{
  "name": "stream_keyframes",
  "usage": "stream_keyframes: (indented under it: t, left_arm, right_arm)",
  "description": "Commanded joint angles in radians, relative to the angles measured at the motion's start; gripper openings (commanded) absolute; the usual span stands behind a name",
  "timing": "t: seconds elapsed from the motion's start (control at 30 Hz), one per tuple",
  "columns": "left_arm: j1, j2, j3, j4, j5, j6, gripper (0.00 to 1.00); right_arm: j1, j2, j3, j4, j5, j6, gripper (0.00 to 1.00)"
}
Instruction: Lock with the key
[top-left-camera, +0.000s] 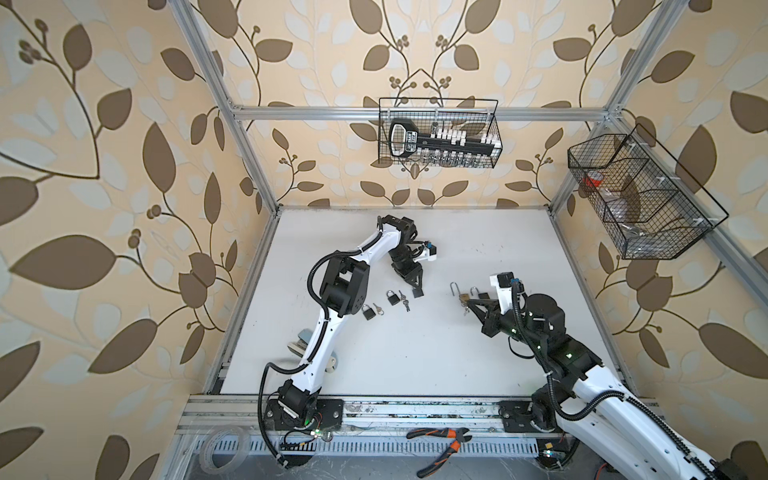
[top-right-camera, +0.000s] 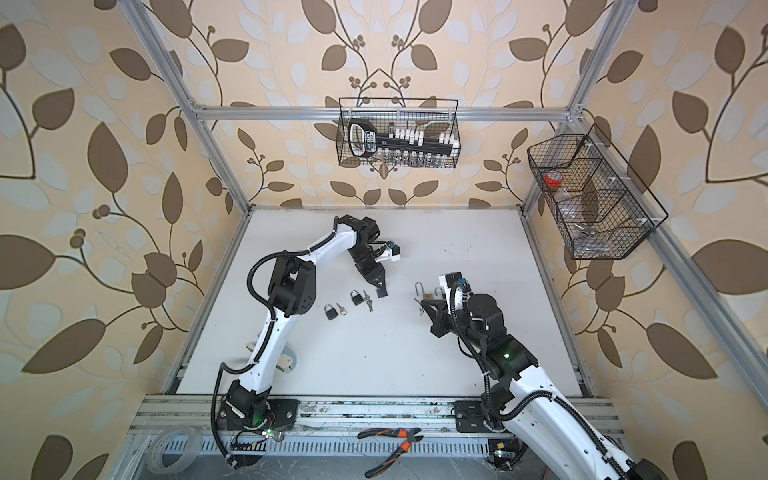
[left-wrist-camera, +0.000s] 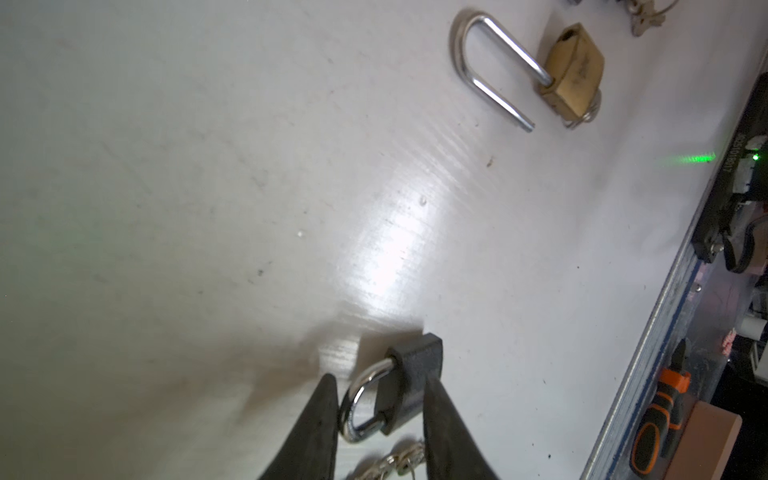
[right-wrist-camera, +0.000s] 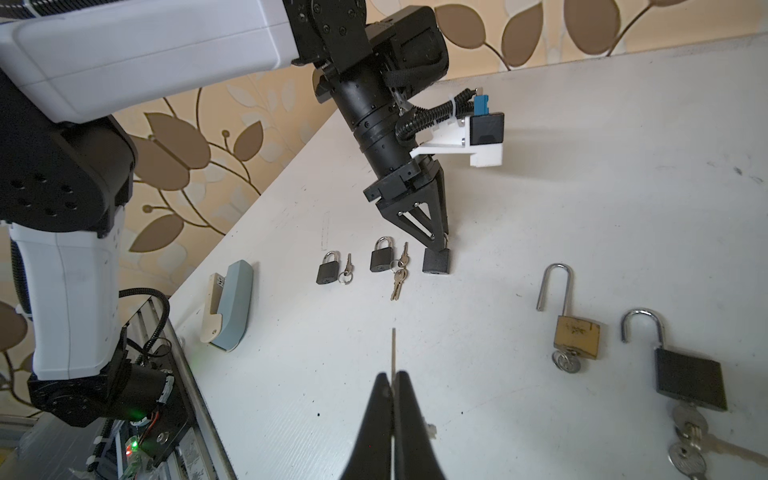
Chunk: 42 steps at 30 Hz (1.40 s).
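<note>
Right wrist view: right gripper (right-wrist-camera: 393, 376) pressed shut on thin silver metal key (right-wrist-camera: 393, 349), blade lengthwise, tip pointing outward; left gripper (left-wrist-camera: 380, 380) spread astride small black rectangular padlock (left-wrist-camera: 411, 374).

a wire basket (top-left-camera: 436, 99) holding a socket set (top-left-camera: 440, 142) is hung on the back bar (top-left-camera: 311, 113), a 2nd basket (top-left-camera: 648, 245) at the side. orange-handled pliers (top-left-camera: 453, 445) and a tape roll (top-left-camera: 204, 455) are laid by the front rail (top-left-camera: 395, 409).
</note>
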Motion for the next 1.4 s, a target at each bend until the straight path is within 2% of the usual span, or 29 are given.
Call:
stream_keyframes:
  t: [0.0, 0.17, 0.3, 0.4, 0.5, 0.63, 0.7, 0.77, 0.83, 0.97, 1.13, 1.37]
  left_arm:
    - [0.01, -0.024, 0.037, 0.012, -0.014, -0.024, 0.39]
    - [0.01, -0.109, 0.023, 0.062, 0.002, -0.067, 0.45]
    - [0.01, -0.27, -0.062, 0.172, 0.006, -0.142, 0.47]
    - [0.01, -0.433, -0.203, 0.312, 0.019, -0.241, 0.51]
    - [0.01, -0.581, -0.358, 0.441, 0.139, -0.362, 0.56]
    - [0.009, -0.756, -0.598, 0.66, 0.174, -0.527, 0.63]
    - [0.009, -0.872, -0.762, 0.814, 0.134, -0.632, 0.67]
    - [0.01, -1.003, -0.94, 0.944, 0.059, -0.735, 0.91]
    - [0.009, -1.089, -1.028, 0.933, 0.002, -0.764, 0.99]
    - [0.009, -1.198, -1.143, 0.9, -0.038, -0.815, 0.99]
    - [0.01, -1.35, -1.273, 0.849, -0.215, -0.862, 0.99]
    - [0.01, -1.484, -1.351, 0.821, -0.357, -0.917, 0.99]
  right_arm:
    - [-0.002, -0.019, 0.002, -0.015, 0.033, -0.009, 0.0]
    - [0.0, 0.003, -0.012, 0.022, 0.114, 0.029, 0.0]
    - [0.002, 0.083, -0.012, 0.099, 0.125, 0.067, 0.0]
    - [0.033, 0.159, -0.01, 0.162, 0.148, 0.076, 0.0]
    - [0.08, 0.247, -0.004, 0.221, 0.183, 0.095, 0.0]
    - [0.142, 0.352, -0.007, 0.32, 0.23, 0.125, 0.0]
    - [0.157, 0.399, -0.003, 0.355, 0.24, 0.134, 0.0]
    - [0.169, 0.445, 0.0, 0.389, 0.249, 0.146, 0.0]
    - [0.174, 0.592, 0.016, 0.506, 0.268, 0.177, 0.0]
    - [0.177, 0.735, 0.057, 0.569, 0.26, 0.193, 0.0]
    - [0.175, 0.884, 0.106, 0.628, 0.281, 0.194, 0.0]
    - [0.174, 1.004, 0.172, 0.656, 0.311, 0.186, 0.0]
